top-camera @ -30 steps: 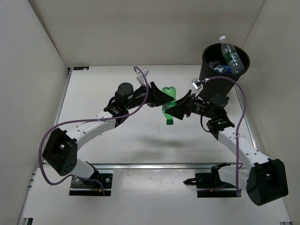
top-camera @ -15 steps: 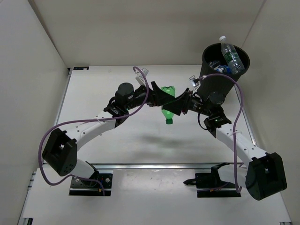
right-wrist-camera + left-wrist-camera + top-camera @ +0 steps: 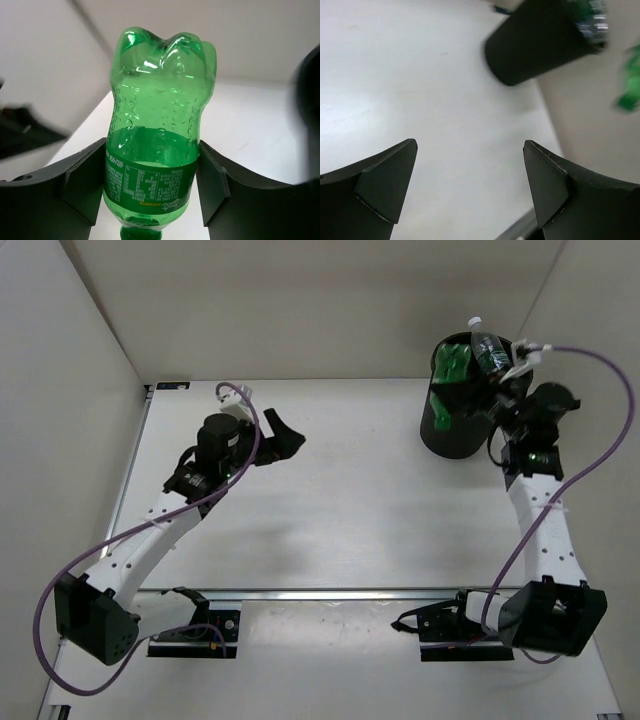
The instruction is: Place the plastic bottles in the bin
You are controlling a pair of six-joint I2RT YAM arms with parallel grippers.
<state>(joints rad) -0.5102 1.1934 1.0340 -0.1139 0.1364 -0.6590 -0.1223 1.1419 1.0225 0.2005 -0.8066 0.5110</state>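
Seemingly light and crushable, the translucent green plastic bottle [image 3: 160, 115] is sitting clamped at its label in the right tool [image 3: 150, 192], the left tool [image 3: 470, 187] gaping empty.

green bottle [image 3: 159, 125], label [image 3: 150, 186] print too small to read

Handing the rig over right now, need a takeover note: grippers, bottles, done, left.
Left gripper: open, empty, far from the bin.
Right gripper: shut on the green bottle, held over the bin's rim.
Done: a clear white-capped bottle pokes out of the bin.
Left: release the green bottle into the bin; the top view shows no other bottle on the table.
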